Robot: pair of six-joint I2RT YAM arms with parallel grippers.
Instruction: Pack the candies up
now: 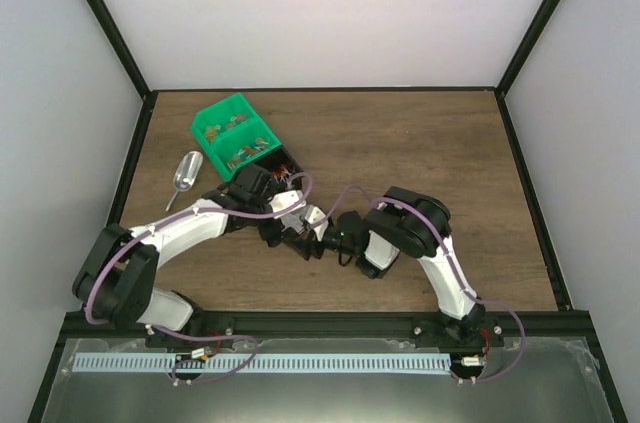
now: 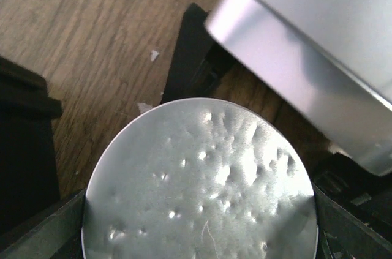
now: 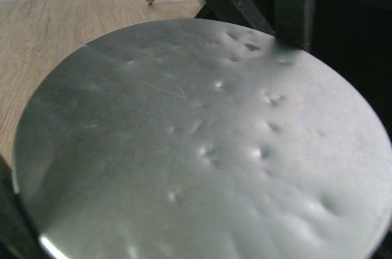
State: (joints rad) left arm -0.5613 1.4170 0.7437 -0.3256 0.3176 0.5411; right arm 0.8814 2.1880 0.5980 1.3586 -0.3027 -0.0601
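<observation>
Top external view: left gripper (image 1: 291, 234) and right gripper (image 1: 328, 240) meet at a silver disc (image 2: 202, 185).
Light, slippery candies (image 1: 284, 174) probably suit scooping, not pinching; left jaws clamp the disc's rim, right jaws clamp it too.

Both arms share one build: glossy white shell links alternating with bulky, rounded black joints. On the left arm (image 1: 190, 228), the white link behind the left pincer (image 1: 283, 233) ends in a large black drum-shaped joint (image 1: 115, 278), the part farthest from that pincer. The right arm (image 1: 440, 273) has the same white link and a black rounded elbow (image 1: 410, 211) behind the right pincer (image 1: 322, 245). Both pincers and the wrists behind them are black. A thin lilac cable (image 1: 92, 293) loops loosely along each arm from the pincer end to the base. Seen close, the left fingers (image 2: 37, 231) are matt black, flat-sided wedges.
</observation>
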